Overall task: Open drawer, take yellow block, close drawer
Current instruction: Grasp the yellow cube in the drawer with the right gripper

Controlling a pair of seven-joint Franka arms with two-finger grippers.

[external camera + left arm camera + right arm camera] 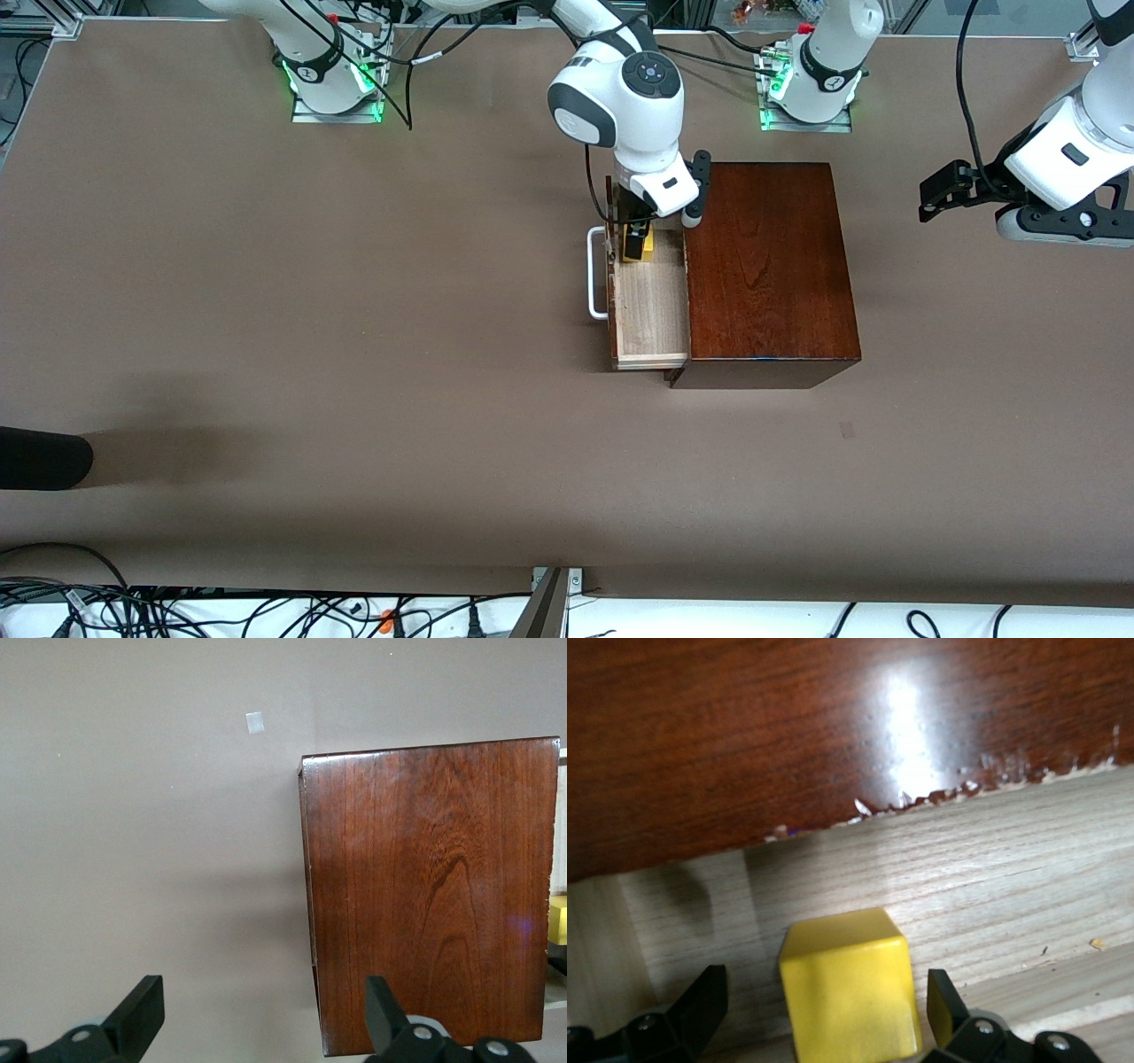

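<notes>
1. Drawer [651, 306] pulled out of the mahogany box [766, 266] toward the right arm's end of the worktop [354, 354]; white loop handle [595, 273] on its front.
2. Yellow block [849, 992] sits on the drawer floor, at the end farther from the front camera.
3. Right gripper [824, 1019] down inside the drawer, jaws open, 1 finger on each side of the block, not closed on it.
4. Left gripper [266, 1019] waits above the worktop by the box, jaws wide, empty.

Both arms are glossy white plastic shells with dark grey joint bands, round blue-grey caps on the joints, and green lights glowing at the bases, which sit on metal plates. Loose black cables run along them. The black two-finger right gripper [634, 237] and black two-finger left gripper [941, 197] have silver screws near the fingers.
</notes>
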